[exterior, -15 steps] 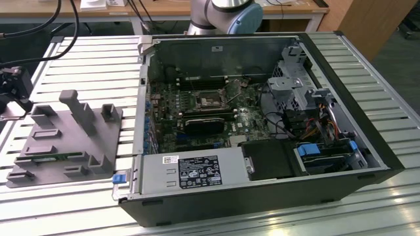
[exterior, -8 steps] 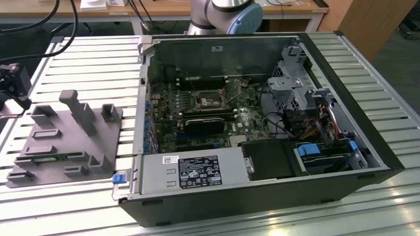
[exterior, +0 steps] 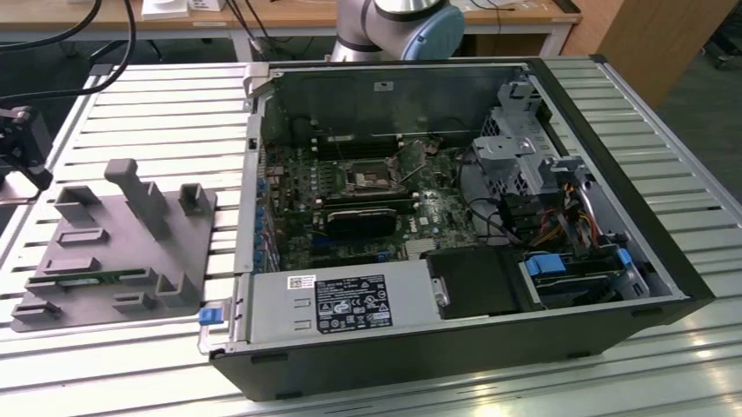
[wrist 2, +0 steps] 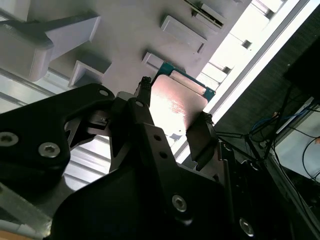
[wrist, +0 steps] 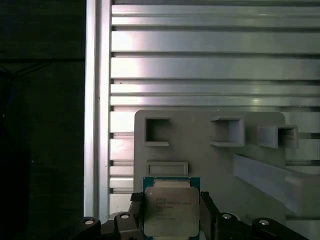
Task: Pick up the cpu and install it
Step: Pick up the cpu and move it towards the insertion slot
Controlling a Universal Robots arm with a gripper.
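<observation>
At the exterior view's left, on a ribbed metal table (exterior: 139,104): a matte grey plastic fixture (exterior: 116,252) with upright blocks, beside an open computer case (exterior: 464,191).

Second wrist view: black gripper (wrist 2: 172,117) pinches the cpu (wrist 2: 175,102) at the fixture. The chip is flat and square with a silvery top and green rim.

First wrist view: fingers (wrist: 137,207) press opposite edges.

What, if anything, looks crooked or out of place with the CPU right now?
Nothing stands out. The cpu sits square in the gripper, its edges parallel to those of the grey fixture beneath, with no visible damage.
</observation>
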